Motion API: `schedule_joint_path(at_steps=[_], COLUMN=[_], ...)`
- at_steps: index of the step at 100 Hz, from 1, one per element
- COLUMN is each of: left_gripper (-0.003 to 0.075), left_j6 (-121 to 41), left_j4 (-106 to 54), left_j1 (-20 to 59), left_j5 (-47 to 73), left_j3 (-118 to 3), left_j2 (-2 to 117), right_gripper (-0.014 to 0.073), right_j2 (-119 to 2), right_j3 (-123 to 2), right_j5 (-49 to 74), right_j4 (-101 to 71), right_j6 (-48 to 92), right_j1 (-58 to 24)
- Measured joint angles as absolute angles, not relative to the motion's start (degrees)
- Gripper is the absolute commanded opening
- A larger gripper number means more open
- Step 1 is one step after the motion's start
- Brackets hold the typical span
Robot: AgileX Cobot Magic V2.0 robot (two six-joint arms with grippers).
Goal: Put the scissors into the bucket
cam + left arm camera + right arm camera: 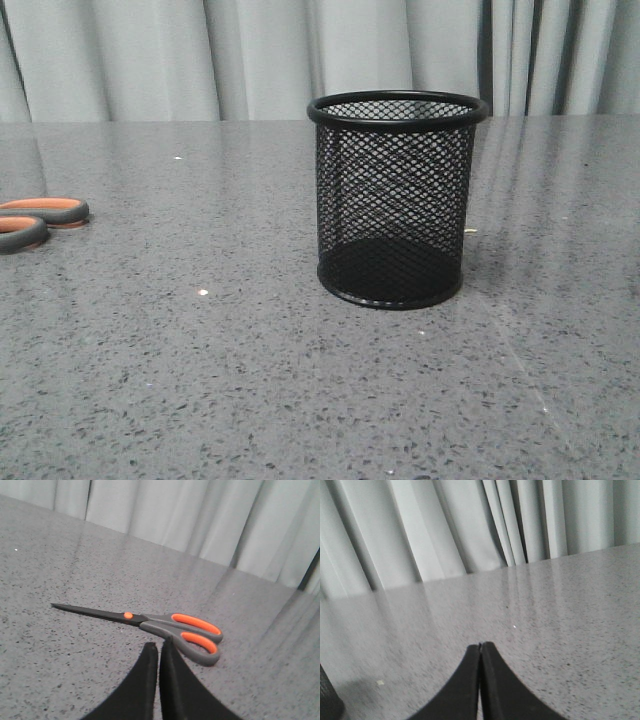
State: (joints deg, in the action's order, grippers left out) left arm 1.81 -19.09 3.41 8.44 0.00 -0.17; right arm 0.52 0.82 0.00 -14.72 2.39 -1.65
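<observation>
The black wire-mesh bucket (397,200) stands upright on the grey table, a little right of the middle in the front view. It holds nothing. The scissors (150,622) lie flat and closed on the table; their grey and orange loop handles show at the far left edge of the front view (40,220), blades out of frame there. My left gripper (158,645) is shut and empty, its tips just short of the handles. My right gripper (480,645) is shut and empty above bare table. Neither gripper shows in the front view.
Grey speckled table (300,400) with pale curtains (250,50) behind its far edge. The bucket's base (327,700) shows at the lower left corner of the right wrist view. A few small white specks (203,292) lie on the table.
</observation>
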Motion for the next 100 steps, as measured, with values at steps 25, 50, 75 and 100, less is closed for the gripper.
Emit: schedule_joint_path(at_steps=[25, 50, 75, 100], left_gripper=[-0.0020, -0.0020, -0.0020, -0.0020], left_j6=[1.8, 1.8, 1.8, -7.1], left_j4=[-32.2, -37.2, -23.9, -13.3], left_j1=[3.4, 3.4, 3.4, 3.4], left_j5=[4.4, 5.9, 22.4, 44.8], left_j3=[0.0, -2.1, -24.0, -48.8], left_j2=[-0.2, -0.2, 11.6, 32.7], right_gripper=[-0.0045, -0.0045, -0.0045, -0.0045], right_j2=[0.5, 0.5, -11.3, -34.7], right_j3=[0.8, -3.2, -18.0, -39.8], right_j5=[-1.1, 4.0, 15.7, 34.8], right_j4=[-23.9, -24.6, -21.7, -16.5], right_j6=[2.4, 2.3, 2.3, 3.6], right_j1=[-1.6, -1.6, -1.6, -1.6])
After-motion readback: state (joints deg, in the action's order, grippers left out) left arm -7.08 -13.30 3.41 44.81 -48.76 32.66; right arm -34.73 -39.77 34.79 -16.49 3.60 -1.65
